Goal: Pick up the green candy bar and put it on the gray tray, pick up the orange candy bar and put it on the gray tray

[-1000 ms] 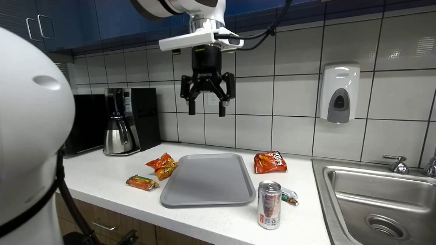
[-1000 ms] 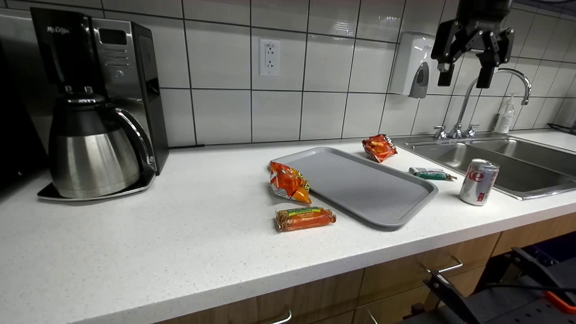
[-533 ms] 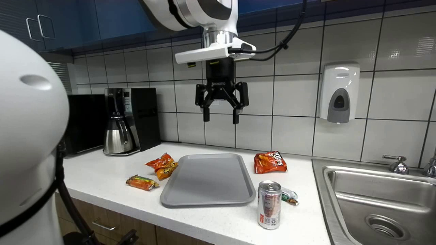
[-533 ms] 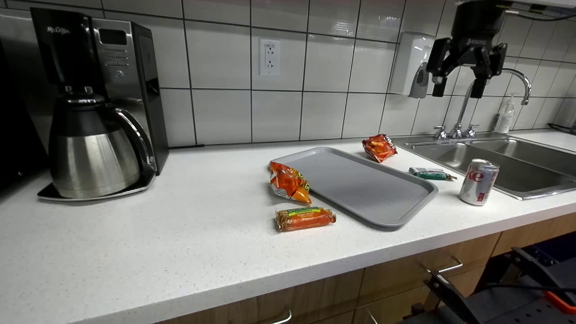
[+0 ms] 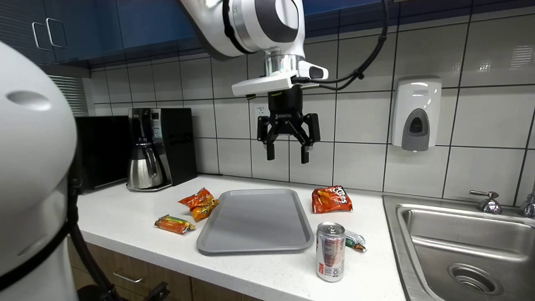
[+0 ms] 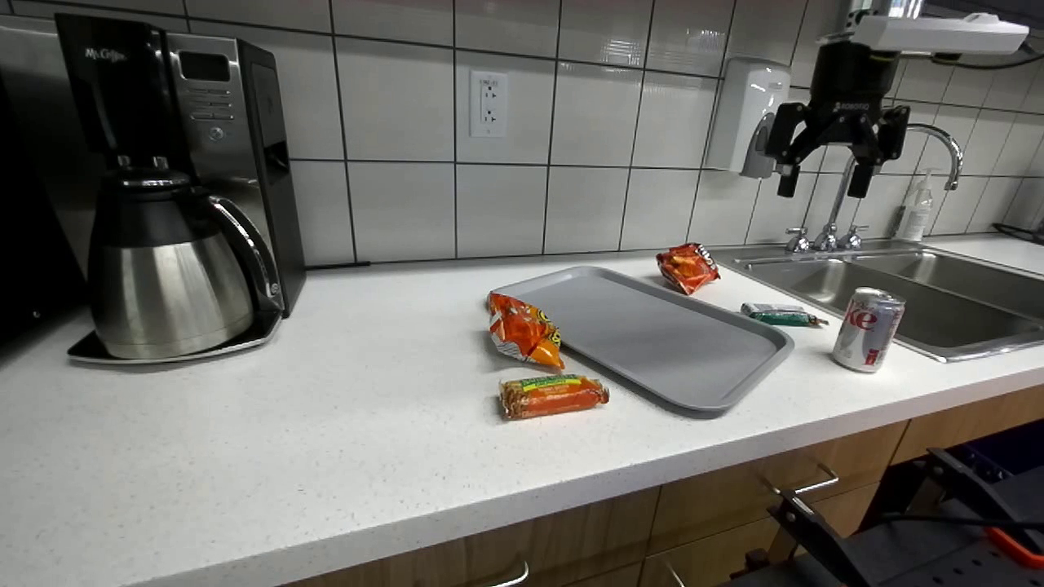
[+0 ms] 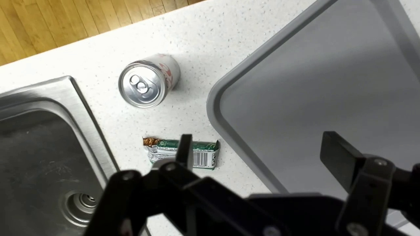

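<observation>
So, gripper (image 7: 257,146) stands wide, empty; green bar (image 7: 199,153) lies left of mid-gap in wrist view, long axis left-to-right.

Green bar (image 6: 783,316), orange bar (image 6: 555,397) flat beside opposite edges of gray tray (image 6: 661,342)

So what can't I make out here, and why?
Green candy bar: partly hidden behind the soda can in an exterior view; one of the fingers covers part in the wrist view.
Its fine print: too small to read in the wrist view.
Gray tray: cut off by the wrist view's top and right edges.
Robot arm: cut off by both exterior views' top edges.
</observation>
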{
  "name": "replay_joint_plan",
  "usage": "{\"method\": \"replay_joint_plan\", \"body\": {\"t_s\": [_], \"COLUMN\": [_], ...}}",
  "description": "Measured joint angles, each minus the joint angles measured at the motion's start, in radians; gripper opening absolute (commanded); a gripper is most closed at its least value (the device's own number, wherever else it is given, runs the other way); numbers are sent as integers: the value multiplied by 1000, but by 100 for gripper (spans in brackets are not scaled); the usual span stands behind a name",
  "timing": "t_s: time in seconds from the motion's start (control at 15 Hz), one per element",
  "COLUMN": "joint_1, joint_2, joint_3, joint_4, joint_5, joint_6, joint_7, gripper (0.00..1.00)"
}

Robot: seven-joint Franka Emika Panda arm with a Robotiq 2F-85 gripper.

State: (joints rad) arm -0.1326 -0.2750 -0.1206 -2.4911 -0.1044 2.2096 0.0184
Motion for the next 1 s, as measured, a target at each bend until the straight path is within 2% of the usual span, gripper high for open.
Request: {"method": "replay_joint_plan", "body": {"t_s": [0.33, 1.0], "joint_1": [-25, -52], "joint_2": [83, 239], "joint_3": [-3, -34], "joint_4": [38, 113], "joint_5": [-21, -21], "joint_6": [38, 103], "joint_7": [113, 514], "gripper": [100, 100]}}
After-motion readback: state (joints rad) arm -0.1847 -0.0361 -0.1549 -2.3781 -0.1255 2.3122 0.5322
